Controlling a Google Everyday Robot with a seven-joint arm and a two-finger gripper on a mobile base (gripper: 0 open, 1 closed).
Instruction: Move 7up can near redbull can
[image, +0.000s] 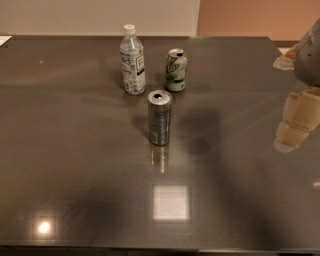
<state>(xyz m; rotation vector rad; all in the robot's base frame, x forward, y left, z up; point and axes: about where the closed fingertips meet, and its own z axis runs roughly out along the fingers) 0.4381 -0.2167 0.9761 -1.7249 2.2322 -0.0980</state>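
Observation:
The 7up can (176, 69), short and stout, white-silver with green markings, stands upright toward the back of the dark table (75, 165). The redbull can (159, 117), tall, slim and silver-grey, stands upright a little in front of it and slightly to the left, with a small gap between them. My gripper (295, 127) hangs at the right edge of the view, well to the right of both cans and above the table, holding nothing.
A clear plastic water bottle (132, 61) with a white cap stands just left of the 7up can. The table's back edge meets a pale wall. Bright light reflections lie on the table's front part.

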